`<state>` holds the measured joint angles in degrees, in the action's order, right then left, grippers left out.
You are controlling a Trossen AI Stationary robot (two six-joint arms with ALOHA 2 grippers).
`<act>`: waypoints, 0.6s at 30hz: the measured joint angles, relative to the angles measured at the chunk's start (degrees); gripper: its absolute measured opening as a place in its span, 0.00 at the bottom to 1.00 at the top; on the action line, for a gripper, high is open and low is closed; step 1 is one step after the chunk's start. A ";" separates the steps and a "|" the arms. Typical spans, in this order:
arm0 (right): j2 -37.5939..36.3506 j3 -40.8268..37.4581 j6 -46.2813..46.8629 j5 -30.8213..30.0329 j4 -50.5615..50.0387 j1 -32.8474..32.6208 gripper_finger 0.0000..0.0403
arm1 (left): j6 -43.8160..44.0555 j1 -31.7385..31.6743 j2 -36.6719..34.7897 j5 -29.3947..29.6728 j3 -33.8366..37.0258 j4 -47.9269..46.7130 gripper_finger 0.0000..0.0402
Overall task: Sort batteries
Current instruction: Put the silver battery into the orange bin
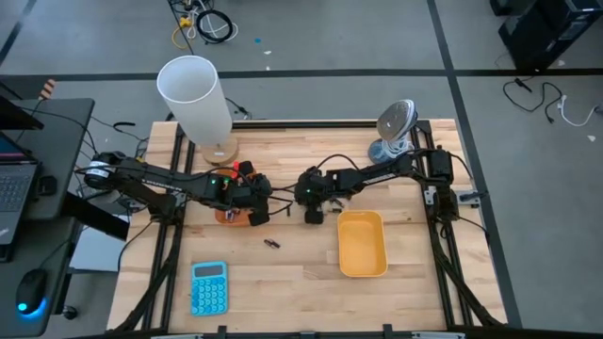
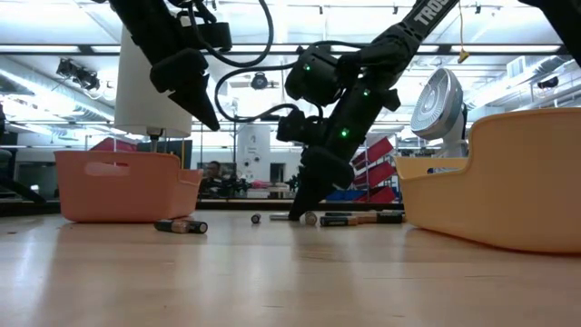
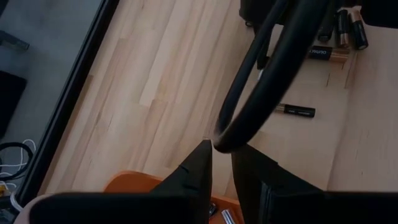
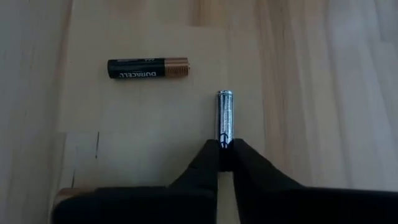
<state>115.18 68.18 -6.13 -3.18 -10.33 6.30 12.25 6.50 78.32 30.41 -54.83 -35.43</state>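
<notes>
From above, the right gripper (image 1: 313,215) is working mid-table, at ten o'clock from the yellow tray (image 1: 362,243); the left gripper (image 1: 256,213) is hanging over the orange tray (image 1: 231,216). At table height, batteries (image 2: 349,218) are lying flat between both trays. The right wrist view is showing fingers nearly shut just behind a silvery battery (image 4: 224,118), its long axis pointing straight away; the black Duracell battery (image 4: 148,68) is lying crosswise on bare wood. The left claw is slightly open.

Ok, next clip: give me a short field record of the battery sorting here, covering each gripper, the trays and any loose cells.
right gripper: at the table, nearly shut just behind the silvery battery
left gripper: above the orange tray, nothing seen in it
yellow tray: on the right, nothing seen inside
loose cells: black and copper battery beside the silvery one; others lie apart
task stage: sorting under way
</notes>
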 joint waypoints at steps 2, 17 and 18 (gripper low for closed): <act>-0.02 0.02 -0.26 -0.04 0.00 0.00 0.03 | 0.00 0.00 0.00 0.00 0.00 0.01 0.16; 0.07 -0.04 -0.52 -0.01 3.06 -0.26 0.01 | -2.06 0.00 0.04 -2.38 0.04 0.56 0.16; 0.07 -0.04 -0.51 0.26 3.12 -0.36 0.01 | -2.98 0.00 0.04 -2.69 0.13 1.52 0.16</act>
<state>115.24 68.14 -6.63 -2.92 -7.21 5.94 9.27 6.50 78.37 27.72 -54.70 -33.91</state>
